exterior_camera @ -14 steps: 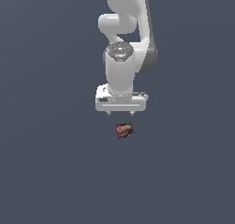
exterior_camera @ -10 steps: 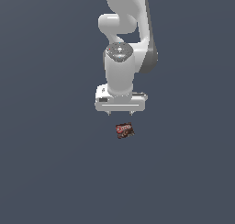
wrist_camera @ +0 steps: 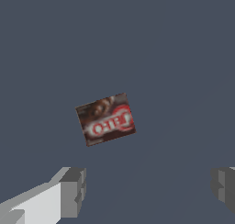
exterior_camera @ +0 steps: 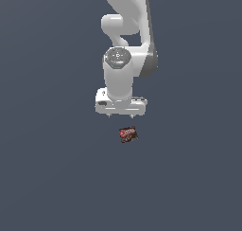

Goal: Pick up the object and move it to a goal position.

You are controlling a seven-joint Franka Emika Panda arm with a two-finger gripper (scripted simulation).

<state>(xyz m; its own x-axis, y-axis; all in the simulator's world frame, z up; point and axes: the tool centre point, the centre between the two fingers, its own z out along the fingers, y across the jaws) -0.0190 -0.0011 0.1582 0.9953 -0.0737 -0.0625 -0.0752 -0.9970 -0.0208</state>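
The object (exterior_camera: 128, 134) is a small flat packet, dark brown with a red label and pale lettering, lying on the dark grey floor. In the exterior view my gripper (exterior_camera: 120, 115) hangs just above it and slightly toward the exterior view's left, pointing down, with only the short fingertips showing under the white hand. The wrist view shows the packet (wrist_camera: 105, 119) lying askew, apart from both fingers (wrist_camera: 73, 191). The gripper (wrist_camera: 149, 188) is open wide and holds nothing.
The white arm (exterior_camera: 125, 31) rises behind the hand toward the top of the exterior view. A plain dark grey floor (exterior_camera: 52, 178) surrounds the packet.
The arm's wrist has shifted only very slightly. The packet lies where it was.
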